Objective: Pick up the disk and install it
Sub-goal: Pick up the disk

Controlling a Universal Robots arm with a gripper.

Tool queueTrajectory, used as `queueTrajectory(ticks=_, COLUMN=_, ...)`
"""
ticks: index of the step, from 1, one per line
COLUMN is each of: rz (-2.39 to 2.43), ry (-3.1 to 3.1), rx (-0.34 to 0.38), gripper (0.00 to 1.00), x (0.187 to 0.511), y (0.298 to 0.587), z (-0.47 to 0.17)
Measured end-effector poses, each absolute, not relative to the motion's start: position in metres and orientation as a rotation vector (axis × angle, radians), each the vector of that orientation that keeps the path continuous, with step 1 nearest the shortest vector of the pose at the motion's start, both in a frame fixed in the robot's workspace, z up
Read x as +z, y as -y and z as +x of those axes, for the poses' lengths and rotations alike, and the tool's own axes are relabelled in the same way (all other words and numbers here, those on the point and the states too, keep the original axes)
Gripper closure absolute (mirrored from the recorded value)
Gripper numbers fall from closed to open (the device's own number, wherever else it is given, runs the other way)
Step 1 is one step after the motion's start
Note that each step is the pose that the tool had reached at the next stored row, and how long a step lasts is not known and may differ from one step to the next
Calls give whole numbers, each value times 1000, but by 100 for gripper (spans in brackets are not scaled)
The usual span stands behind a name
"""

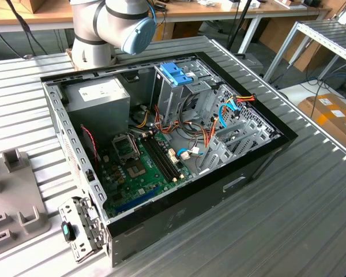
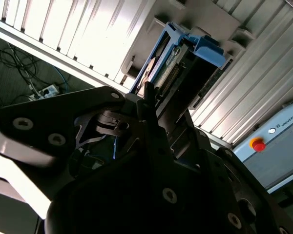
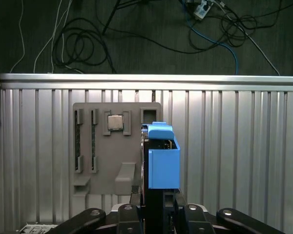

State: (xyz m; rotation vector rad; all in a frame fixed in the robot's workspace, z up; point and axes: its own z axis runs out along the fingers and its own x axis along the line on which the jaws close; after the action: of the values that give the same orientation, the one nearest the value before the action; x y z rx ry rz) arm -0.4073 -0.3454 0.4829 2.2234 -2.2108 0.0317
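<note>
The single disk (image 3: 163, 163) is standing on edge between the fingers of the gripper (image 3: 156, 201), which are pressing in on its dark body from both sides, so the gripper is clamping it. In the second wrist view the disk (image 2: 172, 68) is sticking out past the fingertips of the gripper (image 2: 149, 97), with its bright blue plastic rail wrapping the far end.

Just behind the held disk, one grey holder tray (image 3: 100, 180) is lying flat on the ribbed metal table (image 3: 234, 146). In the first wrist view the tray is showing two long narrow slots (image 3: 85, 141) side by side, one square processor chip (image 3: 116, 122) sitting in its pocket, and one small square recess (image 3: 147, 115) beside the chip. Beyond the table edge, several loose cables (image 3: 88, 39) are trailing across the dark floor.

In the exterior view one open computer case (image 1: 219, 184) is lying on its side on the table, exposing one green motherboard (image 1: 138, 167), one grey power supply (image 1: 98, 95) and one blue bracket (image 1: 176, 74) topping a tall metal cage. The arm's base (image 1: 104, 29) is standing behind the case, and the grey tray (image 1: 11, 196) is sitting at the exterior view's left, apart from the case.
</note>
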Motion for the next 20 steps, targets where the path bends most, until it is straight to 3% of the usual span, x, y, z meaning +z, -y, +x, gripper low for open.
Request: queueTrajectory(ticks=20, rz=2224, ry=2212, rx=30, gripper=65, x=493, y=345, z=-398)
